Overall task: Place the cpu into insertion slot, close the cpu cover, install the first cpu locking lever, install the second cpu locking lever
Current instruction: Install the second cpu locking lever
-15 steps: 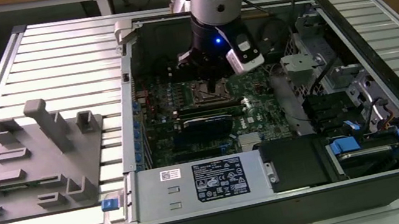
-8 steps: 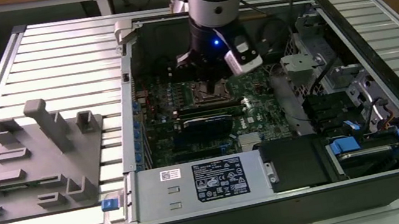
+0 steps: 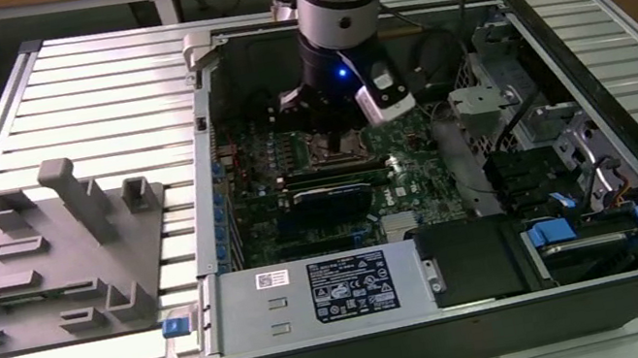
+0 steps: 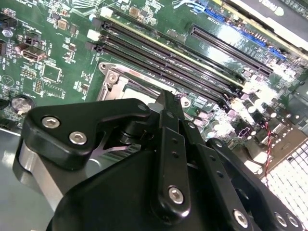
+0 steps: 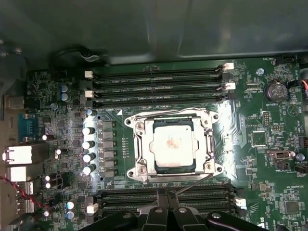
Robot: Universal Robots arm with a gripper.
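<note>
Slatted metal bench (image 3: 77, 74) carries an open computer case — black gripper (image 5: 166, 204) hovers beside the covered silver-grey cpu (image 5: 173, 144); fingers shut, empty.

The black, multi-link gripper (image 5: 166, 216) hangs just above the green circuit board (image 5: 250, 159). Long black memory slots (image 5: 159, 84) flank the closed square metal cpu cover (image 5: 173, 144) on two sides, and a row of upright silver capacitors (image 5: 88, 150) borders a third. Open space lies directly above the cover's flat top.
</note>
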